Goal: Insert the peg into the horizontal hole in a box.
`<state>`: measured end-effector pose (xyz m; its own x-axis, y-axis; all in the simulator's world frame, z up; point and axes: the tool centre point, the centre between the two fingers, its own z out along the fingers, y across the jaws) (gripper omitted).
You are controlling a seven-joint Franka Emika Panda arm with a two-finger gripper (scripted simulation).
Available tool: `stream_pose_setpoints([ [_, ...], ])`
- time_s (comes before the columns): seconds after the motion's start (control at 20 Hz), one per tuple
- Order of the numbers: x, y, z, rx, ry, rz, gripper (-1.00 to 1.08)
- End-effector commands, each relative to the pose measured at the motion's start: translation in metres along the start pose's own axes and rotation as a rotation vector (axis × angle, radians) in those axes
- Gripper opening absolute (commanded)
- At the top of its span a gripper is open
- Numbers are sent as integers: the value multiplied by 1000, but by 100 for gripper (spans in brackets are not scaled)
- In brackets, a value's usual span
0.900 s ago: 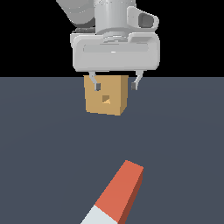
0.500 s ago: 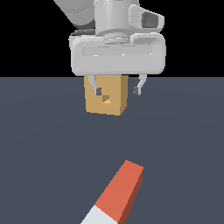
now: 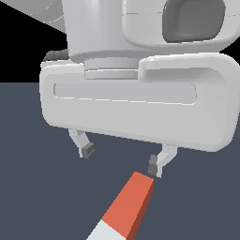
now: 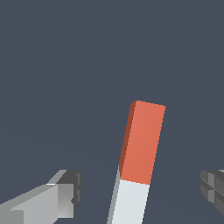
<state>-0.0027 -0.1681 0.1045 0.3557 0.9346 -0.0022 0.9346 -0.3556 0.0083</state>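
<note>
The peg (image 3: 127, 206) lies flat on the dark floor, its red-orange half pointing away and its pale half cut off at the exterior view's lower edge. My gripper (image 3: 120, 158) hangs open just behind and above the red end, with one fingertip (image 3: 153, 165) close to the peg's far corner. In the wrist view the peg (image 4: 141, 144) runs between the two spread fingers (image 4: 65, 194), and the gripper (image 4: 140, 190) holds nothing. The box and its hole are hidden behind the big white hand in the exterior view and do not show in the wrist view.
The grey-white hand body (image 3: 136, 103) fills most of the exterior view. Dark blue-grey floor (image 4: 87, 65) surrounds the peg.
The hand has come from in front of the tan box toward the camera and down to the peg's red end, now covering the box. The fingers stay spread. The peg has not moved.
</note>
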Motion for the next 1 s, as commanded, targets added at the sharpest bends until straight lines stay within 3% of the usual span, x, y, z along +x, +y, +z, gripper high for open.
stream_pose_setpoints([
  [0.0, -36, 2, 15, 3, -1, 82, 100],
  [0.15, -66, 1, 27, 6, 0, 148, 100],
  [0.35, -86, -1, 35, 8, 0, 193, 100],
  [0.95, -87, -3, 66, 9, 1, 197, 100],
])
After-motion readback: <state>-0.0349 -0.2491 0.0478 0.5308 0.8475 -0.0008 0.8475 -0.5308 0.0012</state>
